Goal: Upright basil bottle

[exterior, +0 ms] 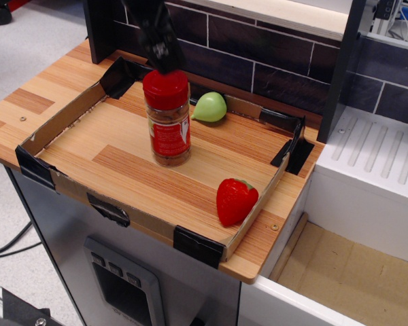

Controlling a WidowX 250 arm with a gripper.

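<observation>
Wooden tray (211, 187) bears upright basil bottle (167, 117), strawberry (234, 201)

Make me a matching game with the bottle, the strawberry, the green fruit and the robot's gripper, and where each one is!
Things:
1. basil bottle
2. strawberry toy
3. green fruit
4. gripper

Places or states:
A. lying near the tray's front right edge
B. just above the red cap
C. standing upright in the middle of the tray
D. resting by the tray's back wall

Pairs: 1-C, 2-A, 3-D, 4-B

The jaws are open.
</observation>
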